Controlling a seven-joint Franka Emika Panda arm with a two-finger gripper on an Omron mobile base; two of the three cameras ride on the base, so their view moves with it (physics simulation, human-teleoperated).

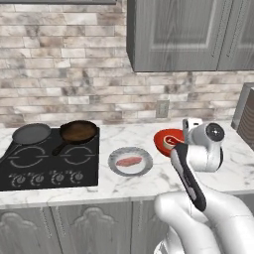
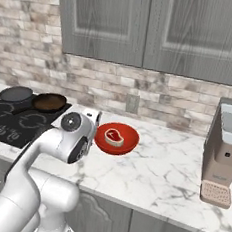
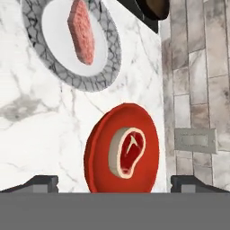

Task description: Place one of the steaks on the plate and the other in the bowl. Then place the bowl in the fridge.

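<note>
Steaks sorted: pink slab on plate, rimmed one in bowl. Tool spread wide, empty, above bowl. Next: grip bowl rim, carry to fridge.

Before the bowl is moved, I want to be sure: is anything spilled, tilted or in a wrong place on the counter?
Nothing stands out. The pink steak lies flat on the plate, the fat-rimmed steak sits inside the red bowl, and both dishes rest level on the marble counter. No spill is visible. The gripper is open, holding nothing.
</note>
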